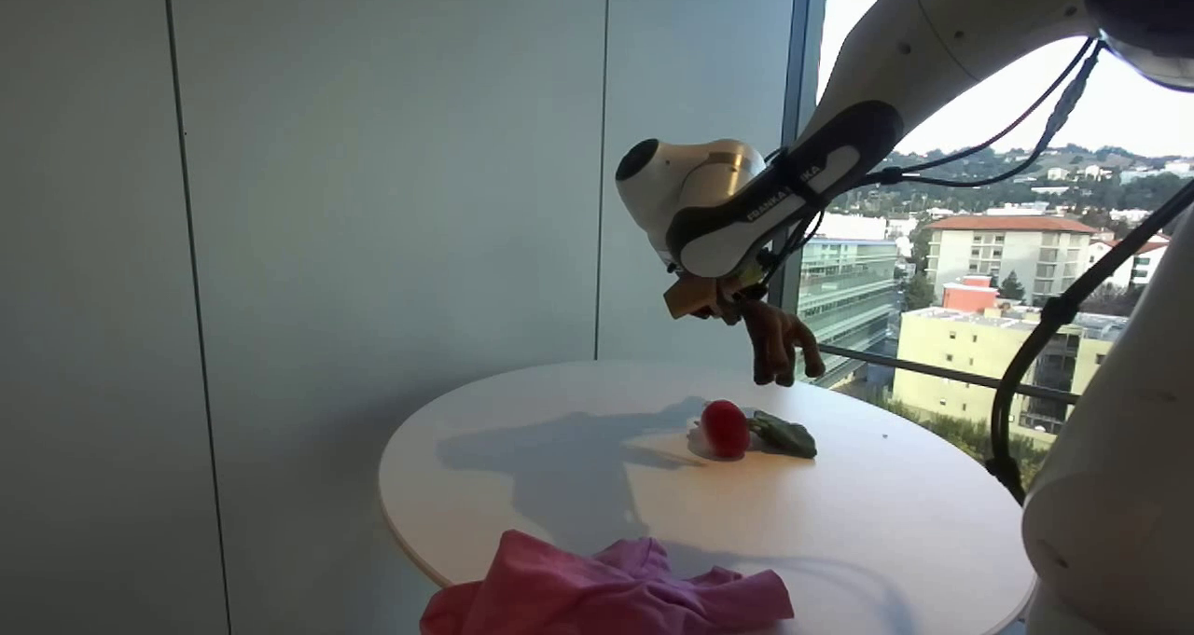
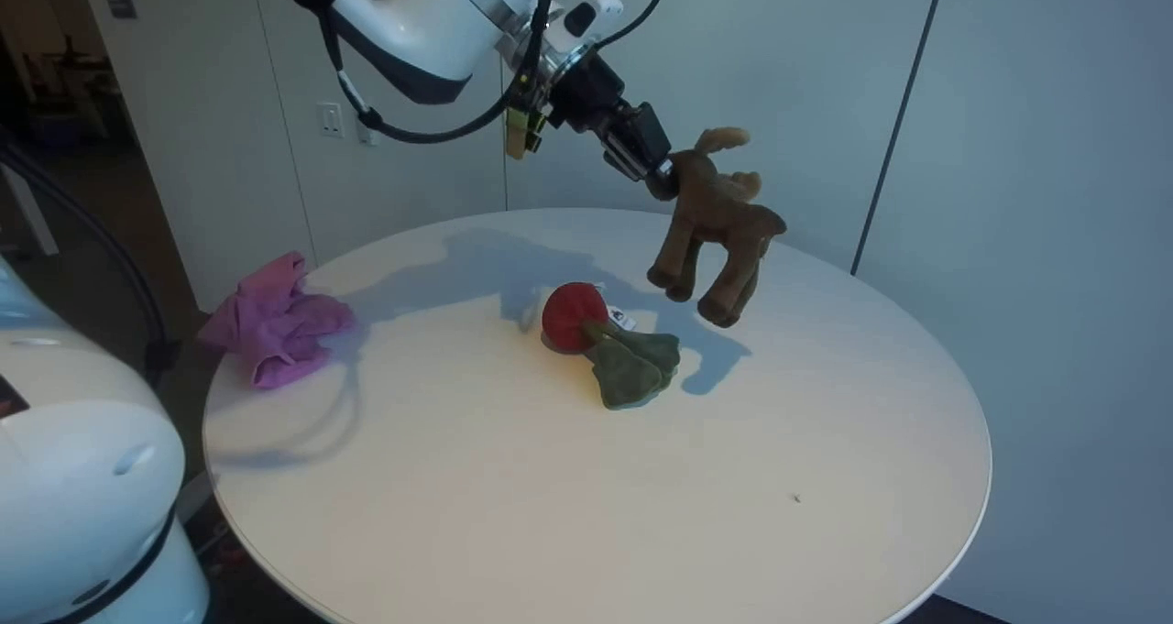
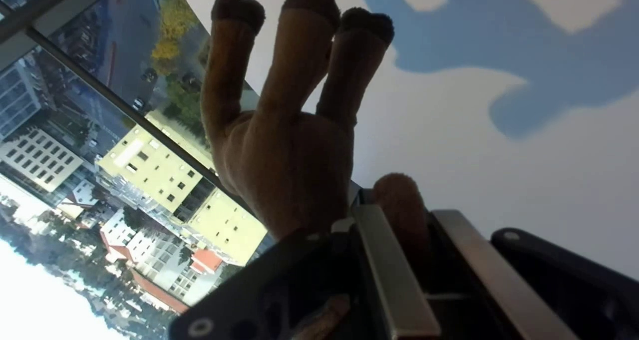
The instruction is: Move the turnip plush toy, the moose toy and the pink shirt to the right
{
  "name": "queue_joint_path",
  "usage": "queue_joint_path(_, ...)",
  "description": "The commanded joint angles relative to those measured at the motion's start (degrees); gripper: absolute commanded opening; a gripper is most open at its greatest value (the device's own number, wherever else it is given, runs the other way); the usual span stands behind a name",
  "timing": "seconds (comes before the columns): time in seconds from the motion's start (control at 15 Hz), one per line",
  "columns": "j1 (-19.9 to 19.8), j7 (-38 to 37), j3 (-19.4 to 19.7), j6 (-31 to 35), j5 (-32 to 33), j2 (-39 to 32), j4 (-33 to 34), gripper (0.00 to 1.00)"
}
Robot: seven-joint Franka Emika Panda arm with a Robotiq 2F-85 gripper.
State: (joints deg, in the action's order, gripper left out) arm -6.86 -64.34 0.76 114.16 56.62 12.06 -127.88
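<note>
From left in an exterior view, a crumpled pink cloth shirt (image 2: 275, 326) lies at the rim of a round white worktop (image 2: 779, 422), with a white switch plate (image 2: 330, 119) on the grey wall panels (image 2: 202, 129) behind. A black cable (image 2: 440, 136) loops under the white-and-black robot arm (image 2: 412, 38), whose lettering (image 1: 772, 206) reads "FRANKA" in an exterior view, the next word partly hidden. Near mid-worktop, a red plush turnip toy (image 2: 573, 317) with green fabric leaves (image 2: 635, 367) lies on its side, the print on its white tag (image 2: 620, 318) too small to read. Above and to the right, the black end effector (image 2: 662, 171) clamps a brown plush moose toy (image 2: 719, 216) by the head, its fingers (image 3: 392, 270) close together on the plush, the toy's legs hanging above the worktop. At right in an exterior view, a window (image 1: 808, 57) gives onto buildings (image 1: 998, 248).
</note>
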Motion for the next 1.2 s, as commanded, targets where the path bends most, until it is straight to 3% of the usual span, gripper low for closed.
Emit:
queue_joint_path(0.0, 0.21, -5.07, 1.56, -1.97, -5.41, -0.46, -2.29, 0.08)
queue_joint_path(0.13, -0.14, -7.45, 2.32, -1.77, -7.5, -0.67, -3.8, 0.11)
queue_joint_path(0.2, -0.31, -9.09, 2.56, -1.77, -7.89, -0.7, -4.39, 0.41)
queue_joint_path(0.27, -0.34, -9.97, 2.76, -1.69, -8.18, -0.71, -4.88, 0.41)
queue_joint_path(0.6, 0.3, -10.54, 3.18, 0.49, -10.88, 0.15, -5.27, 0.77)
queue_joint_path(0.8, 2.45, -5.08, 2.17, 3.26, -20.34, 1.79, -1.21, 1.0)
queue_joint_path(1.13, 5.91, 4.87, -0.95, 3.02, -36.6, 5.0, 5.08, 1.0)
